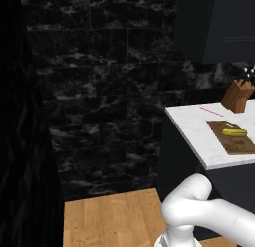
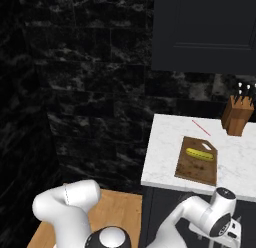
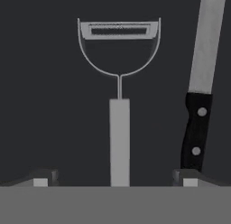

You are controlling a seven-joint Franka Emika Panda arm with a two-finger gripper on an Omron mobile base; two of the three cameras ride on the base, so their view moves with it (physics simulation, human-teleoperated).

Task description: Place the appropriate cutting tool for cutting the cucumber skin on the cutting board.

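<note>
While the arm reaches low to the right of the base, the counts run as follows, left to right.

Peeler: one, a Y-shaped peeler (image 3: 119, 105) with a pale straight handle and a wide blade bar across its top, lying flat on a dark surface in the hand view, its handle running down between the two finger tips.

Knife: one, a knife (image 3: 200, 92) with a black two-rivet handle and a long pale blade, just to the right of the peeler in the hand view and apart from it, slightly tilted.

Pincer: one, the pincer (image 3: 115, 180) spread wide, a tip on each side of the peeler handle, neither tip touching it; nothing is held.

Tabletop: one white marbled tabletop (image 2: 165, 142), set against a black stone wall.

Cutting board: one dark brown cutting board (image 2: 195, 167) lying flat on the tabletop, near its front edge.

Cucumber: one short yellow-green cucumber (image 2: 199, 154) resting on the far half of the cutting board, also seen in the left base view (image 1: 234, 132).

Red stick: one thin red stick (image 2: 201, 127) on the tabletop, behind the board; what it is cannot be told.

Knife block: one slanted light-brown knife block (image 2: 235, 117) with dark handles, at the back right of the tabletop.
</note>
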